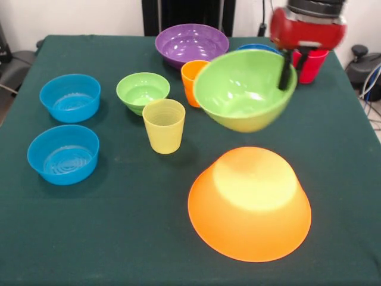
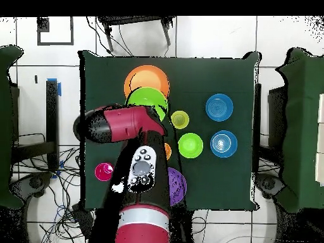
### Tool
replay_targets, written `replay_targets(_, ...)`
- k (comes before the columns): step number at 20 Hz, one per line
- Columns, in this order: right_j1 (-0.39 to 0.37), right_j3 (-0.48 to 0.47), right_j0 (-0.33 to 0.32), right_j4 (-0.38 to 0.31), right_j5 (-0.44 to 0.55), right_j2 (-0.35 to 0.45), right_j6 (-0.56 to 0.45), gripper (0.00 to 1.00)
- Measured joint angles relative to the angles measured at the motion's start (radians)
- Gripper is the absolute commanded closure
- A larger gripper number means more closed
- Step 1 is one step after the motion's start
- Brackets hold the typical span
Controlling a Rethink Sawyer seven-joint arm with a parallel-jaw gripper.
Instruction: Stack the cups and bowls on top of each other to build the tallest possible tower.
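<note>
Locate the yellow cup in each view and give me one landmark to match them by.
Front view: the yellow cup stands upright left of centre, just in front of the small green bowl.
Overhead view: the yellow cup sits near the table's middle, just above the small green bowl.
Shared landmark: the upturned orange bowl.
</note>
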Motion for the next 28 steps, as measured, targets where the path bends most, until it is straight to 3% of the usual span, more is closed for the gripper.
replay_targets(10,0.224,-0.313,0.1,0.001,0.0,-0.146,0.007,1.0)
replay_targets(13,0.264,-0.362,0.116,0.001,0.0,-0.179,0.007,1.0)
replay_targets(19,0.311,-0.392,0.159,0.026,0.006,-0.236,0.028,1.0)
replay_targets(28,0.337,-0.392,0.262,0.068,0.04,-0.303,0.164,1.0)
